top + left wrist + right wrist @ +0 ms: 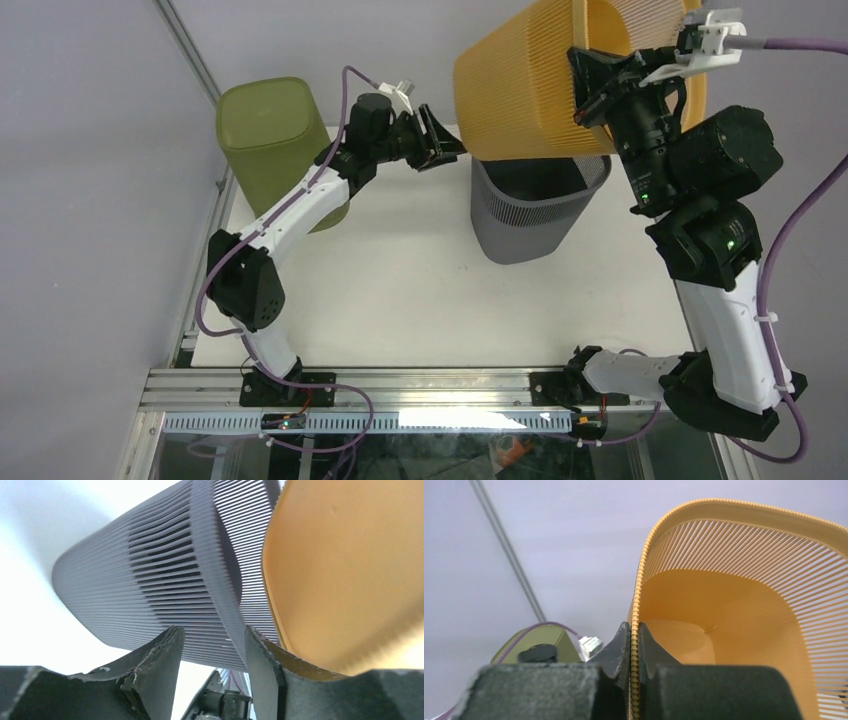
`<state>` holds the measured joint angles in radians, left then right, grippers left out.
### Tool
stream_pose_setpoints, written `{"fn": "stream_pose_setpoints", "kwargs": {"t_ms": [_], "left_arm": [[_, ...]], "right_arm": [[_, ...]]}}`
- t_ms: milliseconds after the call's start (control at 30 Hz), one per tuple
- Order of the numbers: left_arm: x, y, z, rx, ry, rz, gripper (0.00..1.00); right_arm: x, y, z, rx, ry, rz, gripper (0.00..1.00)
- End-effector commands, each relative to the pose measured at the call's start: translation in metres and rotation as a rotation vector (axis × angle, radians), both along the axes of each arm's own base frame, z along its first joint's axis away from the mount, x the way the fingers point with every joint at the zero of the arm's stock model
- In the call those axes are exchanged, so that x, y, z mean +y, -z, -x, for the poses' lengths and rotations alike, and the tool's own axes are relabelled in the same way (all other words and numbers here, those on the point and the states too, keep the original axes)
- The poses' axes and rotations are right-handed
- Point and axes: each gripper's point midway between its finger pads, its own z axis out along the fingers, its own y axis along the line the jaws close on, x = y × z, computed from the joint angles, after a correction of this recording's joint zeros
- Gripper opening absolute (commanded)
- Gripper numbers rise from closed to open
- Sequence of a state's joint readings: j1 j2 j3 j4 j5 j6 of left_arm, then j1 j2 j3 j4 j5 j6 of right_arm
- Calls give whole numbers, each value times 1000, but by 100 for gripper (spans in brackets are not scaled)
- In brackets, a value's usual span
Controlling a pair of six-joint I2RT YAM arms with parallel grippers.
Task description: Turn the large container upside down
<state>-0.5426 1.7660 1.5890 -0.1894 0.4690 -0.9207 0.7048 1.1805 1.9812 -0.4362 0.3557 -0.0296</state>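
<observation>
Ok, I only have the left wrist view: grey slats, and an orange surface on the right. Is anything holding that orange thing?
Observer: Yes, the right claw is shut on the rim of the orange basket.
Operator: Is it upside down yet?
Observer: No. From above, it is tilted on its side, raised over the grey bin.
Operator: Anything else on the table?
Observer: A green container stands at the far left corner.

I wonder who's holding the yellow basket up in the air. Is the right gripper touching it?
Touching. The right wrist view shows the right gripper shut on the yellow basket, with the basket's rim pinched between its jaws.
</observation>
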Motion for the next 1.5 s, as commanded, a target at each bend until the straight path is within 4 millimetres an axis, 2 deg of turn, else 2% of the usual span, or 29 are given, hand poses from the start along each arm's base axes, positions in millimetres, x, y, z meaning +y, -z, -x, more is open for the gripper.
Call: {"fn": "stream_pose_setpoints", "kwargs": {"t_ms": [0,167,267,400,567,767,900,1033,1167,1267,1467], "left_arm": [[20,-91,14,-303,-10,16,52],[32,-134,28,-481,-7,-8,59],[26,-148,40,-567,34,-28,64],[-2,-155,63,-657,127,-72,73],[-47,-150,95,-751,233,-149,83],[-97,-122,122,-864,322,-320,90],[-122,-101,124,-885,360,-389,91],[-140,-77,123,-923,361,-502,93],[-146,-54,114,-910,340,-590,93],[-148,-44,106,-912,325,-628,90],[-141,-27,98,-895,304,-696,70]], "right_arm": [[-68,-71,39,-266,170,-224,0],[-104,-73,65,-355,241,-322,0],[-124,-76,82,-413,275,-372,0],[-145,-80,101,-472,312,-431,0],[-166,-81,115,-516,367,-482,0],[-195,-62,106,-442,612,-451,0],[-198,-47,92,-373,721,-398,0],[-194,-37,84,-336,739,-373,0],[-190,-33,81,-323,712,-373,0],[-186,-33,78,-314,693,-369,0],[-182,-31,74,-306,684,-364,0]]}}
